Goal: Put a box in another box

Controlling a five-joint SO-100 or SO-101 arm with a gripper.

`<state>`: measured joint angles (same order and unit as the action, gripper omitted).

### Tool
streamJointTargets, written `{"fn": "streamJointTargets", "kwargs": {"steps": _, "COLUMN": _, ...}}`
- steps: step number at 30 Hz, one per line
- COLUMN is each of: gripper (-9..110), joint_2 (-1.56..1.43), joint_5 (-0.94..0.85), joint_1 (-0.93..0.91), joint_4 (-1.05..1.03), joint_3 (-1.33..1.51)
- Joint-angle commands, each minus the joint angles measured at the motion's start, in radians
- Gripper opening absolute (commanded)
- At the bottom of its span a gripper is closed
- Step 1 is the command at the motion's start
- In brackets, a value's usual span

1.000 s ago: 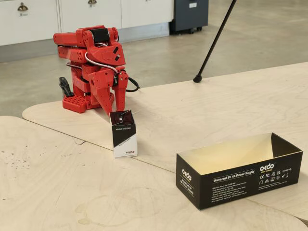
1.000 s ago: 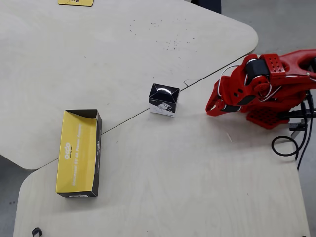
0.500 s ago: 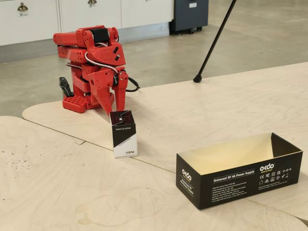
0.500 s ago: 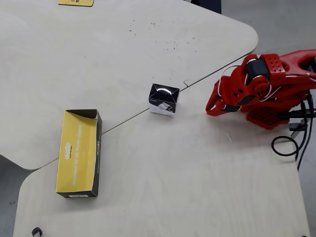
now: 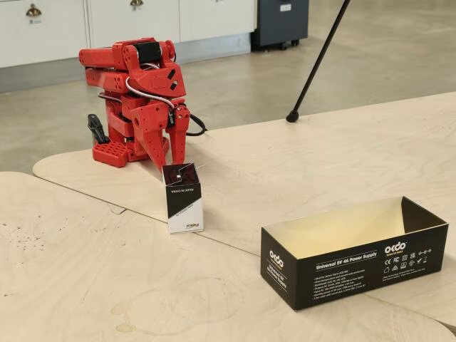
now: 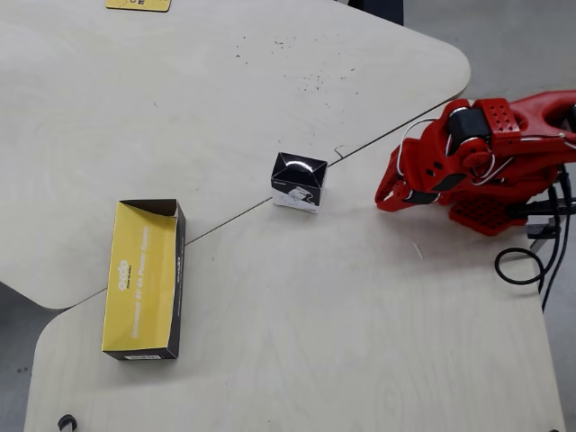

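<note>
The small carton [image 5: 184,206], black on top and white below, stands upright on the table near the seam between two boards; it also shows in the overhead view [image 6: 298,182]. The long black box [image 5: 354,251] lies open side up with its pale inside showing, to the right in the fixed view and at the left in the overhead view [image 6: 146,278]. My red gripper [image 5: 171,164] points down just behind the carton, not touching it, jaws a little apart and empty. In the overhead view the gripper [image 6: 385,200] is right of the carton.
The red arm's base [image 5: 117,146] sits folded at the table's far edge, with cables [image 6: 531,261] beside it. A black tripod leg [image 5: 313,71] touches the table at the back. A yellow card [image 6: 138,4] lies at the overhead view's top edge.
</note>
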<state>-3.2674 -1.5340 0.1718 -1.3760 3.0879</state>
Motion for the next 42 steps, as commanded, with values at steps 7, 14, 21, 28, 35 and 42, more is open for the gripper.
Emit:
{"fn": "streamJointTargets", "kwargs": {"steps": 7, "gripper": -1, "joint_2": -0.003, "joint_5": -0.002, "joint_1": 0.002, "joint_4": -0.028, "joint_3": -0.005}}
{"fn": "streamJointTargets", "kwargs": {"steps": 14, "gripper": -1, "joint_2": -0.003, "joint_5": -0.006, "joint_1": 0.018, "joint_4": -0.028, "joint_3": -0.005}}
{"fn": "streamJointTargets", "kwargs": {"steps": 21, "gripper": -1, "joint_2": -0.005, "joint_5": -0.008, "joint_1": 0.060, "joint_4": -0.029, "joint_3": -0.005}}
{"fn": "streamJointTargets", "kwargs": {"steps": 28, "gripper": -1, "joint_2": -0.005, "joint_5": -0.008, "joint_1": 0.077, "joint_4": -0.029, "joint_3": -0.005}}
{"fn": "streamJointTargets", "kwargs": {"steps": 35, "gripper": 0, "joint_2": -0.005, "joint_5": -0.009, "joint_1": 0.077, "joint_4": -0.029, "joint_3": -0.005}}
{"fn": "streamJointTargets", "kwargs": {"steps": 42, "gripper": -1, "joint_2": -0.005, "joint_5": 0.014, "joint_1": 0.071, "joint_4": -0.017, "joint_3": -0.005}}
